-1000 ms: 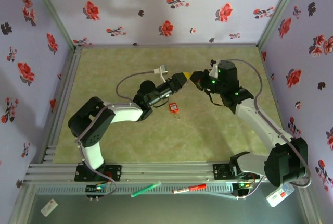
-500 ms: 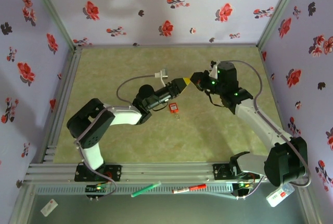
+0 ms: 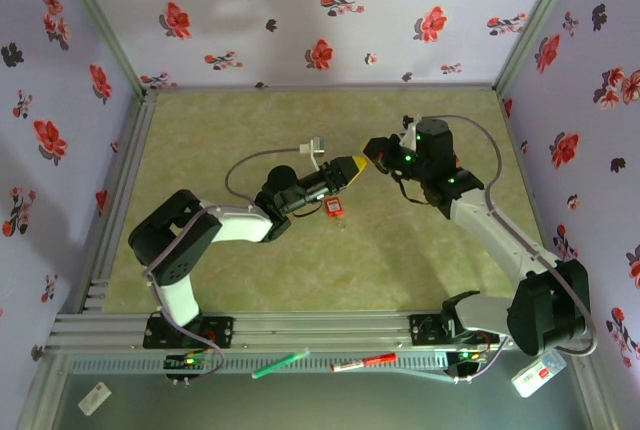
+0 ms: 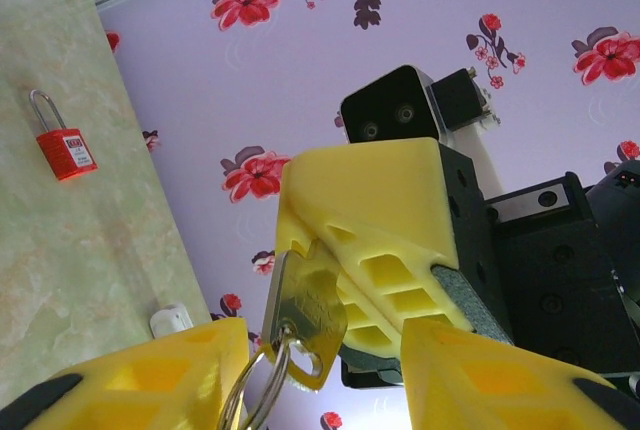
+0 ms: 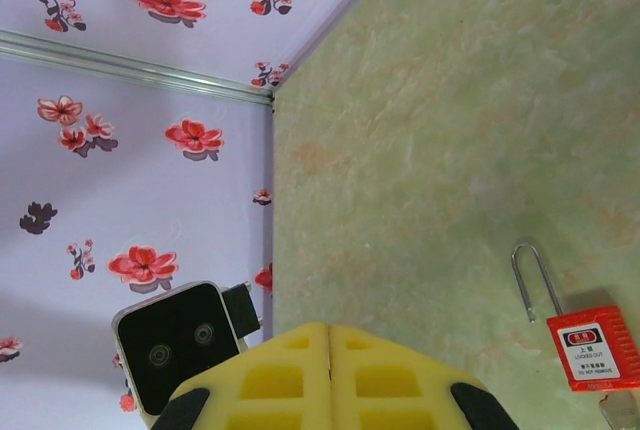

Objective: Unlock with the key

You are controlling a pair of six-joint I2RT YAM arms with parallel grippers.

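Observation:
A brass key (image 4: 305,315) on a metal ring sticks out of my right gripper (image 4: 365,215), whose yellow fingers are shut on its blade end. My left gripper (image 4: 322,350) is open, one yellow finger (image 4: 140,380) on each side of the key's head, the left one close against the ring. From above, the left gripper (image 3: 348,166) and the right gripper (image 3: 374,150) meet tip to tip above the mat. The red padlock (image 3: 335,207) lies flat on the mat just below them, also seen as the padlock (image 4: 64,146) and the padlock (image 5: 590,350). My right gripper (image 5: 330,332) shows a tight seam.
Floral walls enclose the green mat (image 3: 250,120) on three sides. A white cable plug (image 3: 312,144) hangs by the left wrist. A green marker (image 3: 280,363) and a red pen (image 3: 365,361) lie on the front rail, with a small card (image 3: 95,398) at the bottom left.
My left gripper has moved slightly toward the front and its jaws have narrowed around the key's head. The right gripper has stayed shut on the key and hardly moved.

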